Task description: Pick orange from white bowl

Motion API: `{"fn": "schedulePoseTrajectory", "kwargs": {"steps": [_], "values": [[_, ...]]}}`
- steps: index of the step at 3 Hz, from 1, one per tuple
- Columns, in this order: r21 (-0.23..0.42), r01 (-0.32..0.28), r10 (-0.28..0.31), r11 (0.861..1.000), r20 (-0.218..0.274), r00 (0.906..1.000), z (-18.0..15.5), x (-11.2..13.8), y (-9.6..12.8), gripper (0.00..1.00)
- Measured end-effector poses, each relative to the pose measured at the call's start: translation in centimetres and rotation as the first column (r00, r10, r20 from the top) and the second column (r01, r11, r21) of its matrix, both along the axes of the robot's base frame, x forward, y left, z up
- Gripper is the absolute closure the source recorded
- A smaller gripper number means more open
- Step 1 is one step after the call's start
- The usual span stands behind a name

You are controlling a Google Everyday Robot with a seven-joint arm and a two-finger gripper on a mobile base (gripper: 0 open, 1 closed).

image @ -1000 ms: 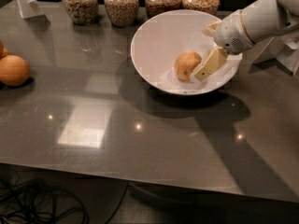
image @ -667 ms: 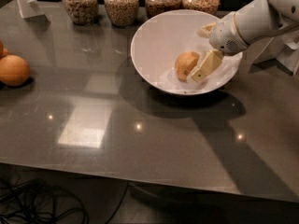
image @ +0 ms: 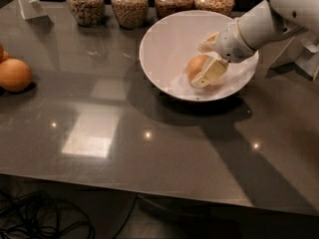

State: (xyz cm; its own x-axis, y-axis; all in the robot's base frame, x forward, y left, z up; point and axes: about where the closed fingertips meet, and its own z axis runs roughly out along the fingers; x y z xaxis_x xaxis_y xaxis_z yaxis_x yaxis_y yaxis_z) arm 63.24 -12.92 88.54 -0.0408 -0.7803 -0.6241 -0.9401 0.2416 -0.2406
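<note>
**Hand spread around the orange inside the white bowl**

The white bowl (image: 164, 39) stands on the dark grey counter (image: 149, 163), right of centre and towards the far side; the orange (image: 195, 66) lies inside it, on the inner slope just right of the bowl's middle, dull yellow-orange against the glossy white.

The hand (image: 201, 64) reaches into the bowl from the right, at the end of a white arm (image: 264, 26) that comes down from the upper right corner; it is released, not clenched, and its two pale fingers (image: 213, 72) stand apart with the orange between them. The near finger lies along the orange's right, near side and appears to touch it; the far finger sits just beyond the fruit's far side, near it, though whether it touches cannot be told. The orange rests on the bowl's surface, not lifted.

Along the counter's far edge stand four glass jars of grain (image: 129, 5) in a row, the right two just behind the bowl's far rim; a white stand (image: 29, 3) sits at the far left corner. At the left edge, well apart from the bowl, lies a larger, deeper-orange fruit (image: 15, 74), with another partly cut off just beyond it; dark cables (image: 40, 220) lie on the floor below the counter's near edge.
</note>
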Motion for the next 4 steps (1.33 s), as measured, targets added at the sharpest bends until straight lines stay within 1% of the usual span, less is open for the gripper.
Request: {"fn": "schedulePoseTrajectory", "kwargs": {"steps": [2, 3, 4], "values": [[-0.056, -0.001, -0.001, 0.998, -0.035, 0.9994, -2.1, 0.6, -0.5, 0.30], [-0.078, 0.003, -0.007, 0.997, -0.044, 0.9990, -2.8, 0.9, -0.8, 0.31], [-0.078, 0.003, -0.006, 0.997, -0.044, 0.9990, -2.8, 0.9, -0.8, 0.50]]}}
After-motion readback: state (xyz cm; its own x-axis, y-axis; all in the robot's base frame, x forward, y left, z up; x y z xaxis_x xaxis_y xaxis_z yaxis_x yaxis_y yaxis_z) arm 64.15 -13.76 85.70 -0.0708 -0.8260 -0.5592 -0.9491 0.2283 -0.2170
